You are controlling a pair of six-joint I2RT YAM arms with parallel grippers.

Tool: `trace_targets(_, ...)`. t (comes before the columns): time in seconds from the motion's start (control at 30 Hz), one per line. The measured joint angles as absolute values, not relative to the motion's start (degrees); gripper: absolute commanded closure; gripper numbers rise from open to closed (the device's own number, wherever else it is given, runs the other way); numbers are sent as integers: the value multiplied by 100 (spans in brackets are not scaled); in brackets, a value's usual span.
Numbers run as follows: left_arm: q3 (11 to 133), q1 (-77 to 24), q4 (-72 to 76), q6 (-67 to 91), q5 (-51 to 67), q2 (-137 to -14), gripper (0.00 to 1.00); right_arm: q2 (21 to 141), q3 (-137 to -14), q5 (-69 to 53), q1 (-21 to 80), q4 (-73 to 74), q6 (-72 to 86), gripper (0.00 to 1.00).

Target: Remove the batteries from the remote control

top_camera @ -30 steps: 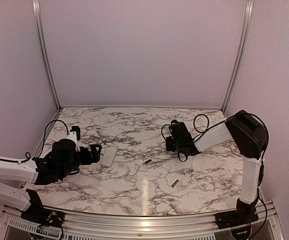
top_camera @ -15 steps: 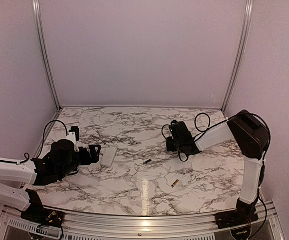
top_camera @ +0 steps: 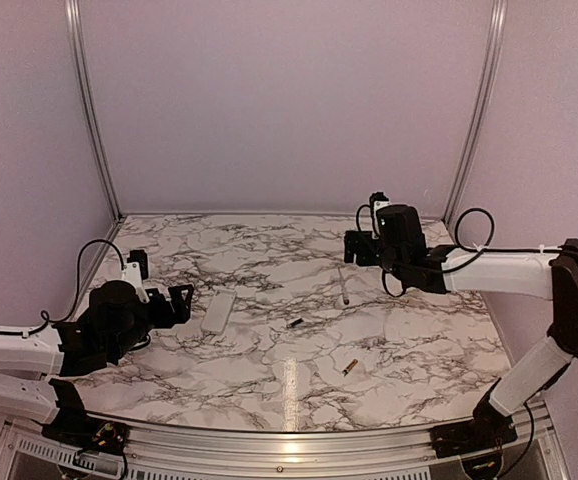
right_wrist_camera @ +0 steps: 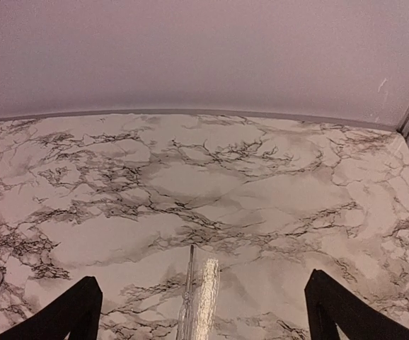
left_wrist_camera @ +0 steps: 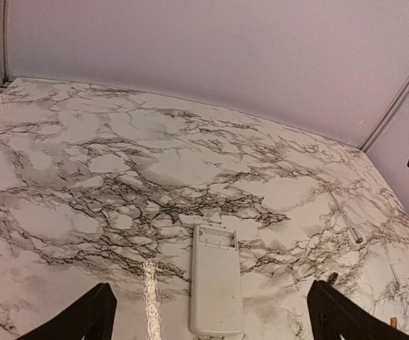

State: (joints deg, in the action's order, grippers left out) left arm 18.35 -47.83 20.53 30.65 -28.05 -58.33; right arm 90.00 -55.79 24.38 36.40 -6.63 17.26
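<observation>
I see a glossy, marble-patterned table (top_camera: 259, 255), a smooth matt white plastic remote control (left_wrist_camera: 216, 287), and one battery (top_camera: 350, 368) with a metallic gold sheen.

No readable text, label or number anywhere.

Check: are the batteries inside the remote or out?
Out: the dark battery and the gold battery lie on the table, apart from the remote.

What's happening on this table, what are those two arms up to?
Two robot arms are emptying a slim white remote control of batteries. A small dark battery and an orange-gold battery already lie loose on the marble-patterned table. Both grippers are open and empty: the left gripper sits beside the remote, the right gripper hovers by a thin grey rod lying on the table.
</observation>
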Motion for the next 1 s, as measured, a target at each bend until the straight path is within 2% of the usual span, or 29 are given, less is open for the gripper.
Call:
trace_targets(0.23, 1892, -4777, 2012, 2536, -3601, -5651, 1, 8320, -5124, 2617, 3562, -563, 1476, 2)
trace_targets(0.43, 2305, -4637, 2075, 1623, -4560, -5693, 1, 7898, -4871, 2751, 3063, -519, 1406, 2)
trace_targets(0.77, 2296, -2995, 3251, 54, -4998, -6278, 1, 7614, -4372, 2851, 1931, -613, 1474, 2)
trace_targets(0.87, 1844, -2545, 4250, -440, -4834, -6635, 1, 7614, -4250, 2875, 1645, -803, 1481, 2)
trace_targets(1.0, 1601, -1973, 4860, -609, -4464, -7273, 1, 7614, -3885, 2934, 1503, -1302, 1308, 2)
